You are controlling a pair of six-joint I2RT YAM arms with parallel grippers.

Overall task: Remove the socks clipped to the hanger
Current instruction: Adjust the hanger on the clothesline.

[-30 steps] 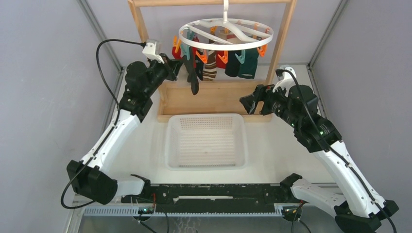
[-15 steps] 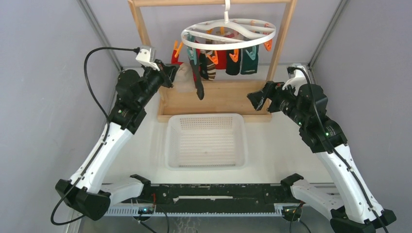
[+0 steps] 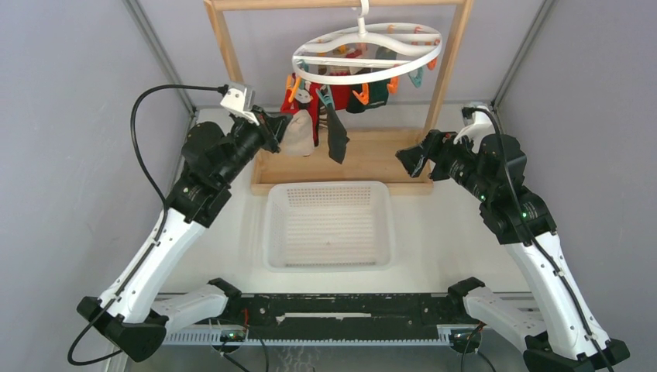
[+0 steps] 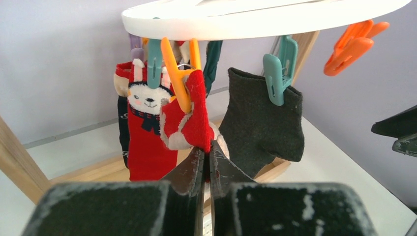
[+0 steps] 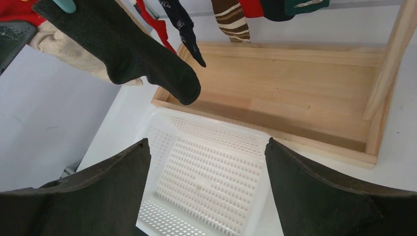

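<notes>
L gripper (image 3: 279,132) pulled red sock (image 4: 196,118) nearer | hanger (image 3: 341,79) tilted, L side down | black sock (image 3: 337,141) swung rt

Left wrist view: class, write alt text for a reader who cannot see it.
The left arm's jaws are shut on a red-and-cream sock hanging from an orange clip under the white hanger. A red bunny sock hangs to its left and a dark grey sock on a teal clip to its right.

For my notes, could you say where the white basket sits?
Top view: the white basket lies centred between left arm and right arm, just before the wooden rack.
</notes>
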